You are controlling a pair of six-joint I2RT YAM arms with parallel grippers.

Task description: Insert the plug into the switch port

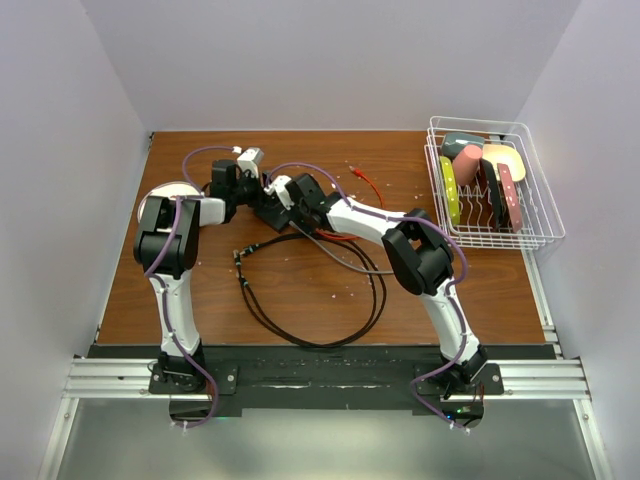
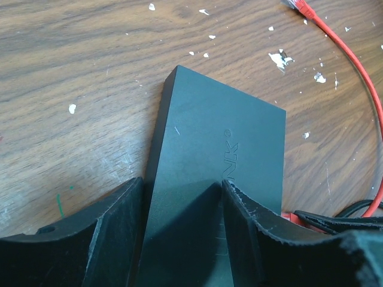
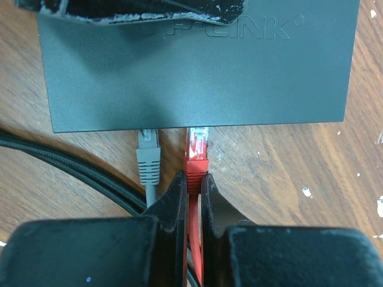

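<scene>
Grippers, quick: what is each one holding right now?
Left gripper: closed on the black box.
Right gripper: closed on the red plug, at the box's edge.

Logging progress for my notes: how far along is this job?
Done: the left gripper grips the switch box, and a grey plug meets its edge. In hand: the right gripper pinches the red plug, tip at that edge beside the grey one. Left: pushing it home; how deep it sits is hidden.
</scene>
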